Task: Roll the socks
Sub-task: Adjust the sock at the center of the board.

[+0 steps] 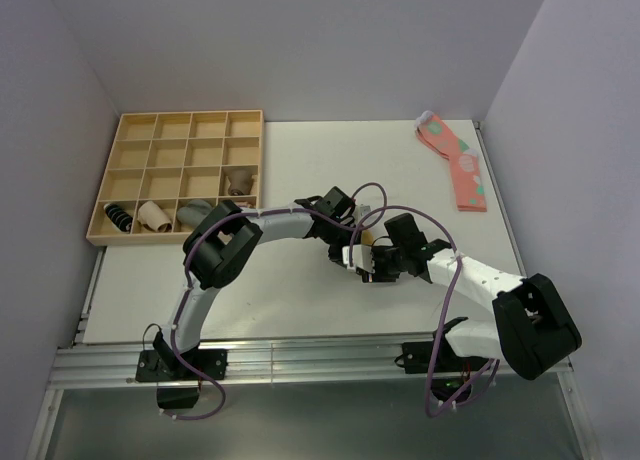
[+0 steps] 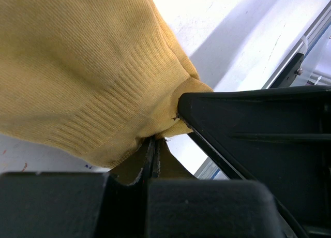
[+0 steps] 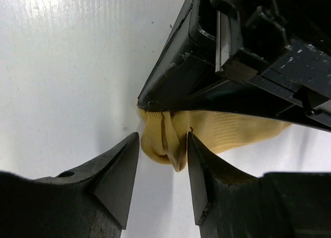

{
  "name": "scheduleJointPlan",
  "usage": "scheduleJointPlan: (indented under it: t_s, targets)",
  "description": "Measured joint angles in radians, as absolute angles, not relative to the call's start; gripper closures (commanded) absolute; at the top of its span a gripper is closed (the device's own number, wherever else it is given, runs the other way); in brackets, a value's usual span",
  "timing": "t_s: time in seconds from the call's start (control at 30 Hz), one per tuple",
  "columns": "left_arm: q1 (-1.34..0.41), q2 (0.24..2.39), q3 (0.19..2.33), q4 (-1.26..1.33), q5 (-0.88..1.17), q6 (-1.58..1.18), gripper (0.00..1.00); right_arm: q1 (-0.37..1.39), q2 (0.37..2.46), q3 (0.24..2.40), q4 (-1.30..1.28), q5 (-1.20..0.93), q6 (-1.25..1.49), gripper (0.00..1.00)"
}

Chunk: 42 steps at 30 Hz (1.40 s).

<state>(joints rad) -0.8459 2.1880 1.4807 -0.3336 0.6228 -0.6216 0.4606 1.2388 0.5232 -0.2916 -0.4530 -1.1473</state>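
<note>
one left claw (image 2: 165, 133) pinches the socks (image 2: 77, 67) endwise, length trailing away; right claw (image 3: 163, 138) agape.

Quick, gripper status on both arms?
Left gripper: closed, pinching the yellow sock.
Right gripper: open, fingers either side of the sock's end, not clamped.

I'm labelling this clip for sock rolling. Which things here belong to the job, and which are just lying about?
In the job: yellow socks, left gripper pinching them, right gripper open around their fold.
Lying about: pink spotted socks, wooden tray, rolled socks inside it.
</note>
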Motion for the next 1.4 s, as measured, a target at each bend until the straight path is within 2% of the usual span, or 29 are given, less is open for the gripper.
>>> scheduleJointPlan:
  t_s: [0.13, 0.63, 0.8, 1.17, 1.4]
  targets:
    - [-0.846, 2.189, 1.481, -0.334, 0.624, -0.621, 1.00, 0.461, 1.239, 0.523, -0.282, -0.451, -1.138, 0.50]
    - [-0.845, 2.189, 1.481, -0.334, 0.625, -0.622, 1.00, 0.461, 1.307, 0.551, -0.272, -0.424, -1.059, 0.79]
    - [-0.845, 2.189, 1.481, -0.332, 0.625, -0.623, 1.00, 0.460, 1.324, 0.566, -0.275, -0.417, -1.029, 0.91]
    - [-0.840, 2.127, 1.356, -0.184, 0.584, -0.727, 0.80, 0.415, 1.349, 0.622, -0.327, -0.464, -1.000, 0.96]
    - [-0.839, 2.084, 1.293, -0.136, 0.522, -0.790, 0.77, 0.405, 1.366, 0.653, -0.334, -0.464, -1.005, 0.96]
